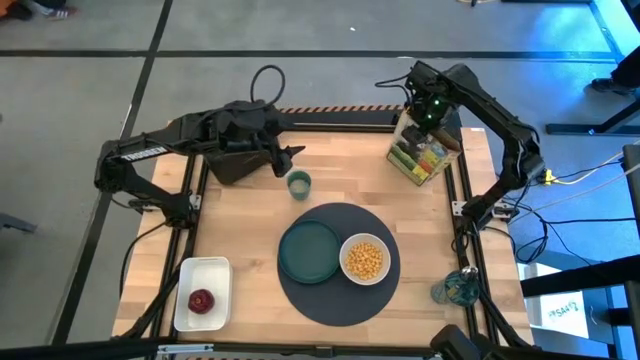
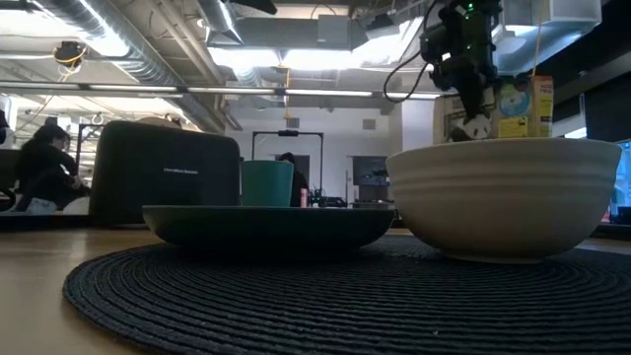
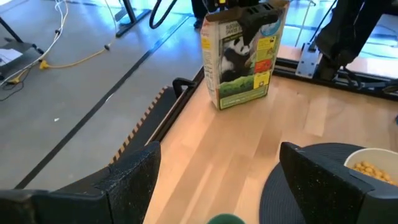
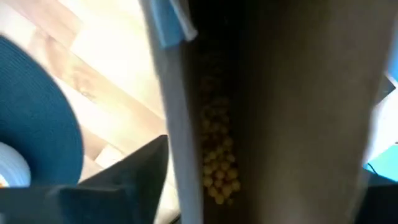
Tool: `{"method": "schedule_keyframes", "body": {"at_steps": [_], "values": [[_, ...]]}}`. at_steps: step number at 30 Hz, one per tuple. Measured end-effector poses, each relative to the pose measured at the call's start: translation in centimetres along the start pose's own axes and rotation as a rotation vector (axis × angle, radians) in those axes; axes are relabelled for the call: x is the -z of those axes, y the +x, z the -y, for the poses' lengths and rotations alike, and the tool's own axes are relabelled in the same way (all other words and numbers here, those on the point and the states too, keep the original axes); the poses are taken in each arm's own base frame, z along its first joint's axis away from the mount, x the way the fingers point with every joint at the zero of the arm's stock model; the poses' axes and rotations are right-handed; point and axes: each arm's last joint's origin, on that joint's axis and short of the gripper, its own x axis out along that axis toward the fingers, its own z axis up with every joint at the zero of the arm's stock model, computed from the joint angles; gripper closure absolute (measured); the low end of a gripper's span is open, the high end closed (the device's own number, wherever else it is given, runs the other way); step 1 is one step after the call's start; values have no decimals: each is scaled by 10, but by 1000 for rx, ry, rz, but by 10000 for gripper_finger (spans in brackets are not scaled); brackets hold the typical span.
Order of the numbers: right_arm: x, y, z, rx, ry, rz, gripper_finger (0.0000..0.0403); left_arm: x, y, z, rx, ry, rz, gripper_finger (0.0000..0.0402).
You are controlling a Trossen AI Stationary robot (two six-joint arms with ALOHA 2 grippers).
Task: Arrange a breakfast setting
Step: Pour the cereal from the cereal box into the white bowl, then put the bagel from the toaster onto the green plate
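A dark round mat [image 1: 330, 295] lies mid-table with a teal plate [image 1: 309, 250] and a white bowl [image 1: 363, 259] of yellow cereal on it. A small green cup [image 1: 298, 183] stands behind the mat. My left gripper [image 1: 296, 155] is open high above and behind the cup; the cup's rim shows between its fingers [image 3: 225, 219]. My right gripper [image 1: 425, 118] is at the top of the cereal box [image 1: 422, 152] at the far right. A red fruit [image 1: 202, 300] lies in the white tray. The spoon and the bagel are out of view. My right gripper comes down from above onto the cereal box's open top [image 4: 177, 124]. One finger [image 4: 124, 180] lies against the outside of one box wall and the other shows at the opposite wall, with cereal visible inside. The box stands upright on the table.
A black toaster [image 1: 235, 152] stands at the far left under my left arm. The white tray [image 1: 185, 270] is at the near left corner. A glass object [image 1: 455, 288] stands near the right edge. Bare wood lies between cup and box.
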Motion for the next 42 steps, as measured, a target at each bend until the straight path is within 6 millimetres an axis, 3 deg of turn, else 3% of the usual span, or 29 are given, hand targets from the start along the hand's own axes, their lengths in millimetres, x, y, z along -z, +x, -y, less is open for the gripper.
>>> {"method": "schedule_keyframes", "body": {"at_steps": [6, 13, 17, 20, 22, 24, 28, 32, 37, 42], "values": [[1, -32, -1, -4, 18, 131, 69, -1, -10, -3, 1, -10, 19, 77], [8, -95, -6, -18, 23, 392, 68, 1, -8, -2, 35, -71, -5, 77], [16, -139, -28, -164, -115, 652, 71, 5, -2, 0, 49, -86, -14, 77], [25, -172, -60, -351, -272, 877, 72, 10, 2, 2, 47, -88, -31, 77], [29, -184, -82, -421, -346, 960, 72, 19, 11, 4, 48, -110, -48, 77], [31, -183, -103, -432, -375, 971, 72, 32, 24, 13, 64, -133, -58, 77], [33, -163, -138, -359, -399, 899, 72, 63, 43, 30, 88, -182, -89, 77], [36, -140, -162, -335, -418, 814, 72, 79, 46, 31, 14, -240, -166, 77], [35, -130, -179, -374, -439, 816, 72, 65, 23, 10, -103, -216, -210, 78], [33, -135, -183, -447, -413, 852, 72, 58, -1, -29, -291, -109, -350, 110]]}}
